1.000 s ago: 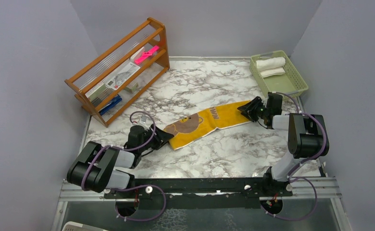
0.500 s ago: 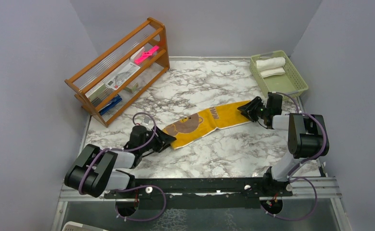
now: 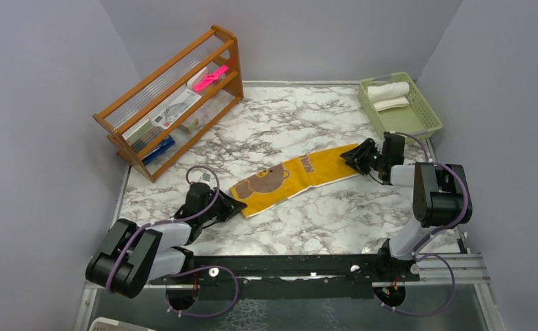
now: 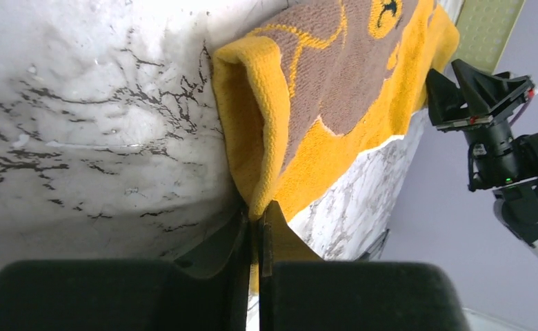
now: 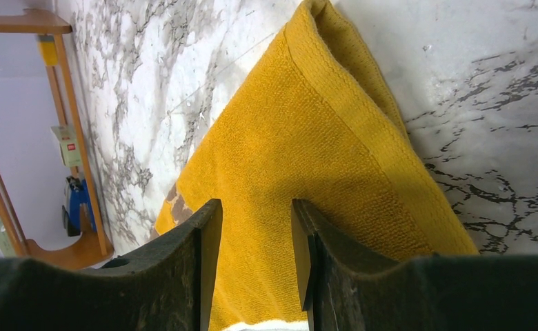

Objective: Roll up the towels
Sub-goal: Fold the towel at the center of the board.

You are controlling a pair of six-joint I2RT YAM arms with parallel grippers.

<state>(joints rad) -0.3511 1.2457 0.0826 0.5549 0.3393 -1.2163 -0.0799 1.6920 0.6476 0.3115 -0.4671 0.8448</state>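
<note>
- Marble-pattern worktop (image 3: pixel 307 221), plain lavender-grey walls on three sides.
- Wooden rack (image 3: pixel 170 103) at the far left, angled, with small items on its shelves, incl. something pink on the upper one.
- Green basket (image 3: pixel 426 116) in the far right corner; two cream-white towels lie in it, rolled up.
- Mustard-yellow towel (image 3: pixel 294 178) lies flat mid-worktop as a long strip running diagonally from near-left to far-right. Brown face print is up, on the left half.
- Left end effector (image 3: pixel 237 205) is low at the towel's near-left end, clenched on the towel edge. In the left wrist view the fingers (image 4: pixel 235 238) are almost together with yellow fabric pinched between them.
- The gripped edge is lifted and curled over itself, forming a small fold above the worktop.
- Right end effector (image 3: pixel 358 155) is at the towel's far-right end, released: jaws stand apart with towel fabric showing through the gap.
- Can't tell whether the right fingertips press on the cloth or sit just above it.
- The two arms are well apart, one at each end of the strip.
</note>
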